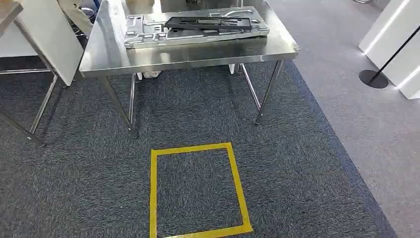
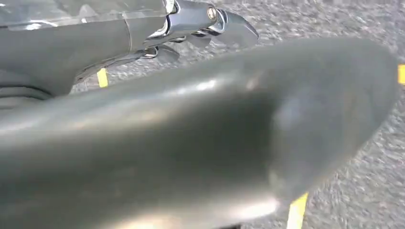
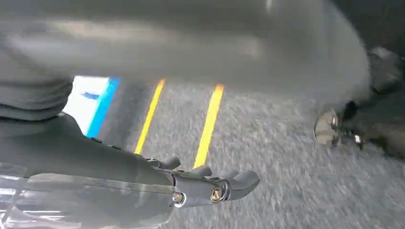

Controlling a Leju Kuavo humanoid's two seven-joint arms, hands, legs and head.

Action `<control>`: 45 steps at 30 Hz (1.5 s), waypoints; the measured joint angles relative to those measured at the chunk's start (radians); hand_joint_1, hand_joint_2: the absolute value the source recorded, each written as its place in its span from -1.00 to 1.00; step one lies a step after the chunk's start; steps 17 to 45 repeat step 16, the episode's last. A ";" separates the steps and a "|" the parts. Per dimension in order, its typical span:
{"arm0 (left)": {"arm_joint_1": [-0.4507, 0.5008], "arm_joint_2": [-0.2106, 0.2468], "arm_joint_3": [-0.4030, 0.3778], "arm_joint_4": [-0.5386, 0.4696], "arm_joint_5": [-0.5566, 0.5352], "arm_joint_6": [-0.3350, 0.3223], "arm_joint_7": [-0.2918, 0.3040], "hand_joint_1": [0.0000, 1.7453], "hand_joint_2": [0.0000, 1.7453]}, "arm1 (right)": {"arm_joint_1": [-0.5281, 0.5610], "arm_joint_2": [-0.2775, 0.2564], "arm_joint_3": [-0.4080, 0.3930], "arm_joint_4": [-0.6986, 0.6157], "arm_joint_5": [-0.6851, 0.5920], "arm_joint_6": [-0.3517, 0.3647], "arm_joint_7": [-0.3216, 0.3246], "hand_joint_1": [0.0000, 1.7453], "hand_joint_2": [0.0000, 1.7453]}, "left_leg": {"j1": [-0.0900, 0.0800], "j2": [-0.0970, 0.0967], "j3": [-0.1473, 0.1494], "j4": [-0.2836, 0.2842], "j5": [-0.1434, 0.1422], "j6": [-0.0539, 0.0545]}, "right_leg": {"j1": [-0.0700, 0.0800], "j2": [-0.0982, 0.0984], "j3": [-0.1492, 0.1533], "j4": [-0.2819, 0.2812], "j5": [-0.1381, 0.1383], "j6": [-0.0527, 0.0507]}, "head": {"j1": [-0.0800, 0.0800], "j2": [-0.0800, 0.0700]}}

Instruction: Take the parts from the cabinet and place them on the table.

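Shiny metal table holds grey and black parts. Left hand and right hand hang spread, holding nothing.

Right hand empty, dark fingers extended, over grey carpet, two yellow lines beyond

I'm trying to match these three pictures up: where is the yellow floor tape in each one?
Head view: the yellow tape forms a square on the floor, low and central, in front of the steel table.
Left wrist view: short bits peek out past the left hand.
Right wrist view: two parallel strips lie beyond the right hand.
Shared landmark: the speckled dark carpet beneath the tape.
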 joint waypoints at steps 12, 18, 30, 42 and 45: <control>-0.002 -0.001 0.013 0.000 0.000 0.006 0.018 -1.00 1.00 | 0.001 -0.002 -0.019 0.000 -0.002 -0.004 0.022 -1.00 1.00 | -0.013 -0.001 -0.043 0.036 0.007 -0.015 | 0.001 0.001 0.129 -0.146 0.037 -0.016 | -0.003 0.000; -0.002 -0.002 0.016 0.000 0.000 0.007 0.018 -1.00 1.00 | 0.001 -0.003 -0.027 0.000 -0.003 -0.001 0.018 -1.00 1.00 | -0.009 -0.001 -0.043 0.031 0.011 -0.022 | 0.004 0.001 0.127 -0.145 0.037 -0.025 | -0.002 0.000; -0.002 -0.002 0.016 0.000 0.000 0.007 0.018 -1.00 1.00 | 0.001 -0.003 -0.027 0.000 -0.003 -0.001 0.018 -1.00 1.00 | -0.009 -0.001 -0.043 0.031 0.011 -0.022 | 0.004 0.001 0.127 -0.145 0.037 -0.025 | -0.002 0.000; -0.002 -0.002 0.016 0.000 0.000 0.007 0.018 -1.00 1.00 | 0.001 -0.003 -0.027 0.000 -0.003 -0.001 0.018 -1.00 1.00 | -0.009 -0.001 -0.043 0.031 0.011 -0.022 | 0.004 0.001 0.127 -0.145 0.037 -0.025 | -0.002 0.000; -0.002 -0.002 0.016 0.000 0.000 0.007 0.018 -1.00 1.00 | 0.001 -0.003 -0.027 0.000 -0.003 -0.001 0.018 -1.00 1.00 | -0.009 -0.001 -0.043 0.031 0.011 -0.022 | 0.004 0.001 0.127 -0.145 0.037 -0.025 | -0.002 0.000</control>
